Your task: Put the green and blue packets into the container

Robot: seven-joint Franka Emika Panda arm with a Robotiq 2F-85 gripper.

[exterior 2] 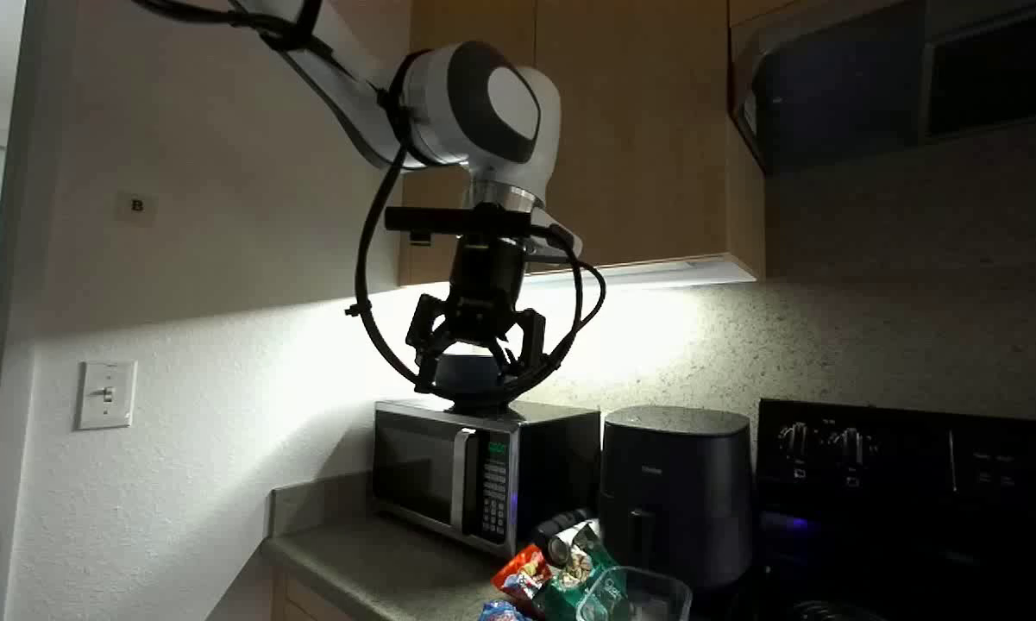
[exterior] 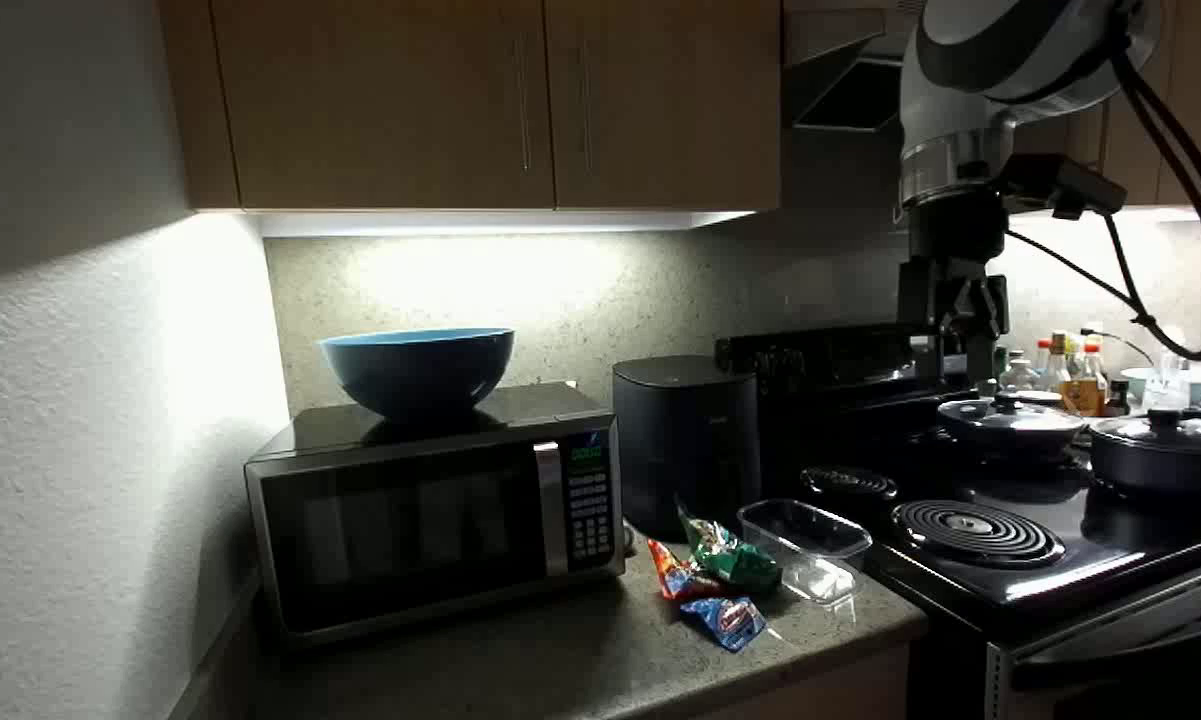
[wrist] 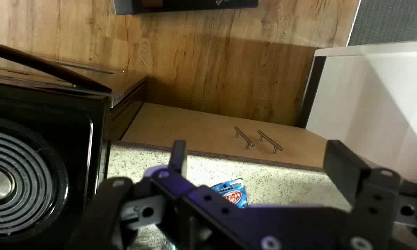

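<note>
Three packets (exterior: 745, 563), one container (exterior: 818, 572)

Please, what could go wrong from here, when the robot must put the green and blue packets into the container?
The green packet appears to touch the orange-red packet, so the end effector might take both. The see-through container stands beside the green packet, so a low approach could shove it toward the stove. The blue packet lies fairly flat on the counter, so a grasp may slip.

Both exterior views toward the microwave (exterior: 430, 525)
</note>
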